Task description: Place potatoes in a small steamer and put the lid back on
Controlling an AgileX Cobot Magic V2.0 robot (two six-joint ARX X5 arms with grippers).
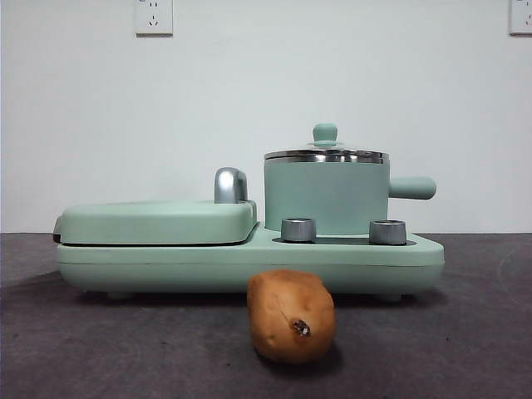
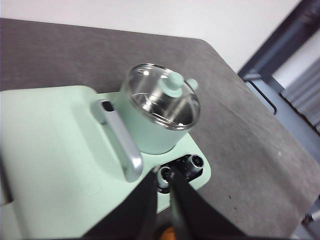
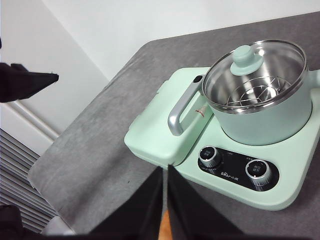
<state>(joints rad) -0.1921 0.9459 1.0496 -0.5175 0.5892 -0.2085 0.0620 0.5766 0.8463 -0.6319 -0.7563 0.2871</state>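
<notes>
The potato [image 1: 291, 316] lies on the dark table in front of the appliance, its dark spot facing the front camera. Behind it stands the small steamer [image 1: 326, 199] with the glass lid [image 1: 326, 155] resting on its rim. No arm shows in the front view. My left gripper [image 2: 162, 174] hangs shut and empty above the appliance's front edge, with the steamer [image 2: 150, 131] and lid [image 2: 161, 97] beyond it. My right gripper [image 3: 165, 169] is also shut and empty, and the steamer [image 3: 265, 125] and lid [image 3: 255, 75] lie ahead of it. A sliver of orange potato [image 3: 165, 227] shows under the right jaws.
A flat green lidded griddle [image 1: 158, 223] with a steel handle [image 1: 230, 184] fills the left half of the mint base [image 1: 249, 264]. Two dials [image 1: 298, 229] sit in front of the steamer. A dark part of the other arm [image 3: 25, 82] shows beyond the table's edge.
</notes>
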